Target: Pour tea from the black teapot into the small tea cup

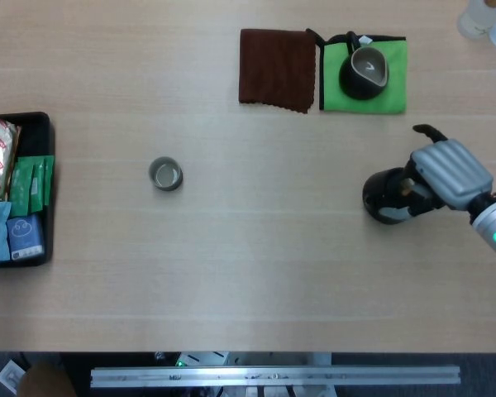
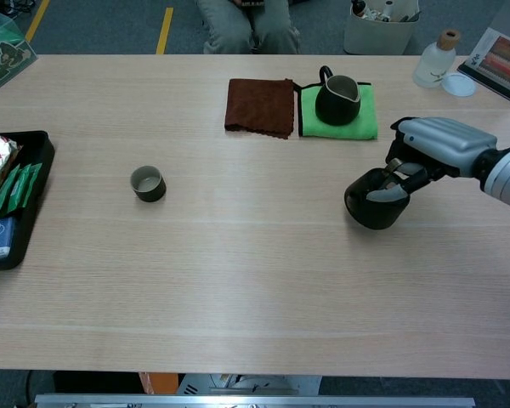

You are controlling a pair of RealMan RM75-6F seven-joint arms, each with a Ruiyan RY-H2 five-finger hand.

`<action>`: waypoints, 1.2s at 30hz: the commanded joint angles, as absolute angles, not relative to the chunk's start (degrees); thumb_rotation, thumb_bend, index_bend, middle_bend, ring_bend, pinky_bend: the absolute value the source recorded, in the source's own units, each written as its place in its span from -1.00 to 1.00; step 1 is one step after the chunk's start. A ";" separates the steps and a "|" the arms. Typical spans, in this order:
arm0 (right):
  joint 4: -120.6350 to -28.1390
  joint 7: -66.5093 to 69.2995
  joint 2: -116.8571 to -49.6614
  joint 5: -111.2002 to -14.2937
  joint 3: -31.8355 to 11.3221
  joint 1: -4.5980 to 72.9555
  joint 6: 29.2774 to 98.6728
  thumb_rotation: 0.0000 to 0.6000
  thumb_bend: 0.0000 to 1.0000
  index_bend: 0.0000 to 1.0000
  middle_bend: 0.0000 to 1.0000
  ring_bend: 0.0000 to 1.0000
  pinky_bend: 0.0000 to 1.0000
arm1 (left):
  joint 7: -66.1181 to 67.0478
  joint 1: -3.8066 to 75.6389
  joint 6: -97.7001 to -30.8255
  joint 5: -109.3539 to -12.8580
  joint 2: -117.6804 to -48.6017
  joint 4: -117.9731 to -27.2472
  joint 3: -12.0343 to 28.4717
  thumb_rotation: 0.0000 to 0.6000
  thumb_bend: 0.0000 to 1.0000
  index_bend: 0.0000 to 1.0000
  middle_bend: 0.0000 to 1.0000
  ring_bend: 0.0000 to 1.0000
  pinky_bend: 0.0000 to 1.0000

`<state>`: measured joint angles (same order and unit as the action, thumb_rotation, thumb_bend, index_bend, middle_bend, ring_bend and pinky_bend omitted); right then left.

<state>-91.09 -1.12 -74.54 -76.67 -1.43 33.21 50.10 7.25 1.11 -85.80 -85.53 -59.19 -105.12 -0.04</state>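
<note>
Right hand (image 2: pixel 438 146) grips the black teapot (image 2: pixel 375 199) at the desk's (image 2: pixel 255 280) right side, tilted toward the left. Well to the left stands the small tea cup (image 2: pixel 147 183), with bare desk between; a brown cloth (image 2: pixel 260 106) and dark pitcher (image 2: pixel 336 99) on a green mat (image 2: pixel 365 115) lie behind.

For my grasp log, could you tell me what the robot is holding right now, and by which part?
The right hand holds the black teapot by its right side, fingers curled where a handle would be. No left hand shows.

Head view: straight down. Chest view: oblique, perhaps nearer. Both share table (image 1: pixel 248 273).
</note>
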 commanded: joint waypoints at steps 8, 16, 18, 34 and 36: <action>-95.33 -3.43 -72.39 -76.84 -2.87 32.31 53.81 -0.04 -0.97 1.00 1.00 0.93 -0.80 | 7.58 1.05 -86.18 -86.28 -59.05 -105.71 -0.21 1.00 -0.40 -0.44 -0.48 -0.56 -0.56; -97.34 -6.68 -71.62 -77.51 -3.21 31.85 56.14 0.02 -0.44 1.00 1.00 0.96 -0.79 | 7.11 0.80 -86.54 -86.67 -58.85 -105.65 -0.42 1.00 -0.40 -0.44 -0.48 -0.56 -0.56; -97.87 -7.61 -71.44 -77.32 -3.30 31.80 56.44 0.02 -0.44 1.00 1.00 0.96 -0.79 | 6.93 0.76 -86.62 -86.77 -58.78 -105.54 -0.45 1.00 -0.41 -0.44 -0.48 -0.56 -0.56; -99.29 -11.65 -71.16 -76.12 -4.02 31.50 58.11 0.17 -0.06 1.00 1.00 0.96 -0.79 | 6.18 0.76 -86.62 -87.18 -58.64 -104.75 -0.55 1.00 -0.40 -0.44 -0.48 -0.56 -0.56; -99.49 -12.20 -71.04 -75.89 -4.06 31.47 58.19 0.18 -0.06 1.00 1.00 0.96 -0.79 | 6.11 0.77 -86.66 -87.27 -58.65 -104.68 -0.53 1.00 -0.40 -0.44 -0.48 -0.56 -0.56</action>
<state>-99.36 -11.89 -71.10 -76.04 -4.02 31.50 58.10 6.11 0.77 -86.65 -87.26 -58.65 -104.68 -0.53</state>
